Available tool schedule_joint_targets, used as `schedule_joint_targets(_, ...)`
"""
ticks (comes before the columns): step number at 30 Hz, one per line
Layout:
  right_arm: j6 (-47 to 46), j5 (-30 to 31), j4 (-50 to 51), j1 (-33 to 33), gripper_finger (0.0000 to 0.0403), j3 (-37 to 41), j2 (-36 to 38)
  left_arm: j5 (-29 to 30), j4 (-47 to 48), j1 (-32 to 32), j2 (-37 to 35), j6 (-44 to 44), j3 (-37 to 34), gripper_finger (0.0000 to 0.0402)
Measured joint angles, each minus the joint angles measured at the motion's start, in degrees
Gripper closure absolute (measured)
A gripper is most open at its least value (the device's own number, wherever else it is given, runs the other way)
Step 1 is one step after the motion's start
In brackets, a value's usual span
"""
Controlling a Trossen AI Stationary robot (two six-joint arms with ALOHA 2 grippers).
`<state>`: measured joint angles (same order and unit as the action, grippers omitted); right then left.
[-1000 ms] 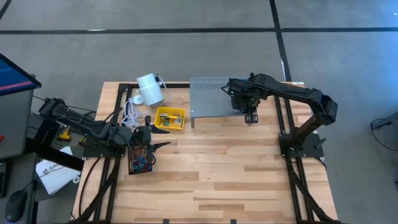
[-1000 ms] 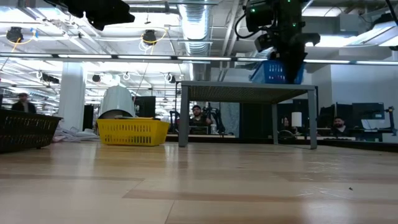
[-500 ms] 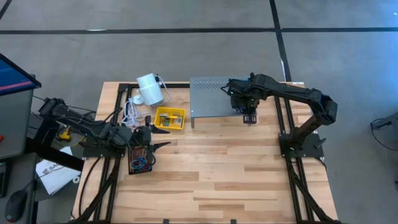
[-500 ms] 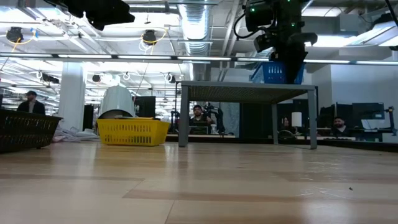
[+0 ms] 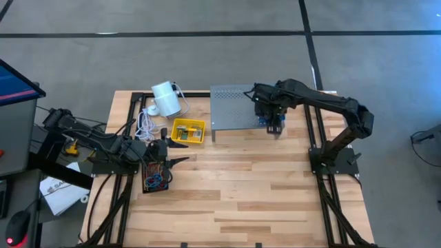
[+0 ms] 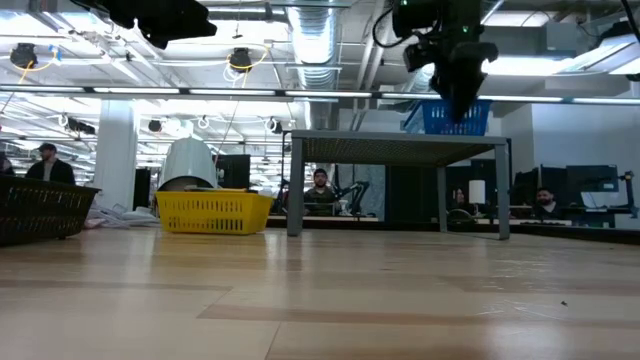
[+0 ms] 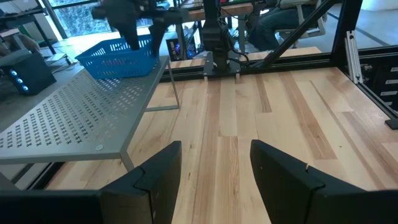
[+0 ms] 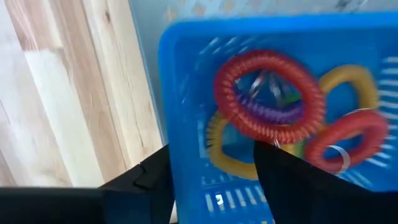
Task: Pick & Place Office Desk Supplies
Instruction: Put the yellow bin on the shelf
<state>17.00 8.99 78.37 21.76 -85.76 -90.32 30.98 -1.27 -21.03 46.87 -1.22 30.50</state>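
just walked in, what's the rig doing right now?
The right hand hangs open just over a blue basket on the grey perforated shelf. Coiled loops in red, yellow and purple lie inside the basket. The left hand waits open near the table's left edge, beside a dark basket of supplies. A yellow basket sits between them.

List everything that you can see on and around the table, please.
table: one, pale wood, under both arms
shelf: one, grey perforated, far edge of the table
blue basket: one, on the shelf
coils: several, red, yellow, purple, in the blue basket
yellow basket: one, left of the shelf
dark basket: one, at the left edge
loops: many, mixed colours, in the dark basket
cylinder: one, white, far left corner
cord: one, white, coiled beside the cylinder
people: at least three, in the room behind
left gripper: open, above the dark basket
right gripper: open, over the blue basket
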Motion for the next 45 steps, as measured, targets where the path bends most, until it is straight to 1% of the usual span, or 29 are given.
schedule_joint_targets(5, -0.53, 0.04, 1.51, -0.97, 0.0208, -3.07, 0.00, 0.00, 0.01, -0.01, 0.00, 0.05, 0.00, 0.0215)
schedule_joint_targets(10, -1.38, 0.03, 3.92, -2.64, 0.0216, -3.05, 0.00, 0.02, 0.01, -0.01, 0.00, 0.11, 0.00, 0.0215)
schedule_joint_targets(24, -4.33, 0.07, 4.69, -4.94, 0.0220, -3.06, 0.67, 0.01, 0.02, 0.01, -0.01, 0.13, 0.00, 0.0215)
schedule_joint_targets(28, -5.70, 0.06, 5.92, -4.94, 0.0221, -5.37, 0.85, 0.02, 0.87, 0.01, -0.02, -0.61, 0.03, 0.0215)
schedule_joint_targets(33, -7.86, 0.00, 6.70, -5.40, 0.0221, -9.78, 0.90, 0.02, 6.44, 0.00, -0.02, -1.83, 2.30, 0.0215)
schedule_joint_targets(38, -8.92, -0.15, 6.50, -8.20, 0.0221, -13.44, 0.90, 0.02, 14.52, 0.01, 0.26, -1.88, 5.91, 0.0215)
schedule_joint_targets(41, -9.96, -0.17, 6.22, -10.54, 0.0221, -15.18, 0.90, 0.02, 20.74, 0.52, 2.52, -1.97, 8.61, 0.0215)
schedule_joint_targets(45, -12.05, -0.32, 5.60, -14.01, 0.0221, -16.91, 0.88, 0.02, 30.78, 2.09, 8.76, -2.01, 13.51, 0.0215)
